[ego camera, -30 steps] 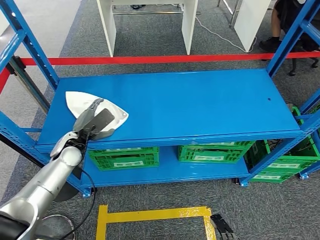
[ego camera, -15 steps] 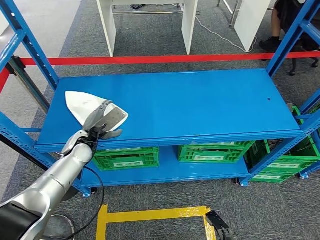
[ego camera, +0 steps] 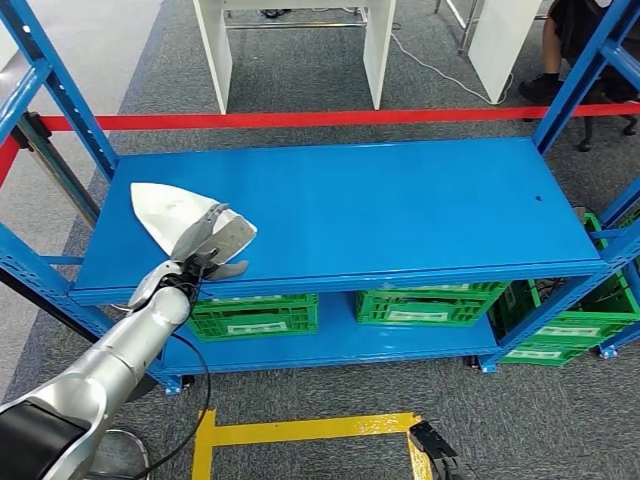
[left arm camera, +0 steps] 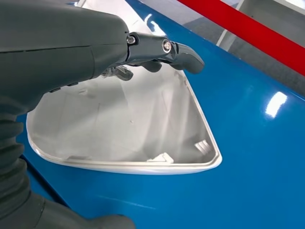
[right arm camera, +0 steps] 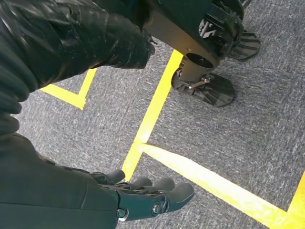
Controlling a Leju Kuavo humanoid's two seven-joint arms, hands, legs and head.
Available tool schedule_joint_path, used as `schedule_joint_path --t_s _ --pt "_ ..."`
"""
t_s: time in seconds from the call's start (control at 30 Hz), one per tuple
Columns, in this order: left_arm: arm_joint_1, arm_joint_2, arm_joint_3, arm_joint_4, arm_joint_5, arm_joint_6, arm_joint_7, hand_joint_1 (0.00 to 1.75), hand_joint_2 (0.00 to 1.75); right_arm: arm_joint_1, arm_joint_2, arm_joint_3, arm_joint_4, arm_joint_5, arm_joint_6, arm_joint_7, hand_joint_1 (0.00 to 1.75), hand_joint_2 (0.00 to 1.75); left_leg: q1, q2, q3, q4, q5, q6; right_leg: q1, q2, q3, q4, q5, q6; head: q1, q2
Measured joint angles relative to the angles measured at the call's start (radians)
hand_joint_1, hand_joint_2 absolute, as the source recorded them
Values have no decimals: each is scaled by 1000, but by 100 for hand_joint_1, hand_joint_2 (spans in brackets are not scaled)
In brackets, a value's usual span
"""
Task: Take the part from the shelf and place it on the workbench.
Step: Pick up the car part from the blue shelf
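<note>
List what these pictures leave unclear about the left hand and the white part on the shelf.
- Contact: in the head view the left hand lies over the right end of the white part, so whether it touches cannot be told.
- Part's near edge: in the left wrist view the hand hides part of the white part.

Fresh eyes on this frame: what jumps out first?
The big blue shelf spans the head view, its top nearly bare except for a white, roughly triangular part near its left end. The left hand is over that part's right end, fingers together above it in the left wrist view. A red tape runs across behind the shelf, and green crates sit on the lower level.
</note>
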Motion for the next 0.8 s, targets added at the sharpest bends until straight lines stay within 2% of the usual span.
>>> schedule_joint_path --t_s 0.4,0.8 --pt "-9 -4 0 20 -9 3 2 0 175 -1 0 11 0 -2 0 0 0 175 0 0 -1 0 0 0 0 0 -1 0 0 0 0 0" --pt "-33 -16 1 74 -89 76 60 0 175 -3 0 26 0 -20 -3 6 0 175 0 0 -1 0 0 0 0 0 -1 0 0 0 0 0"
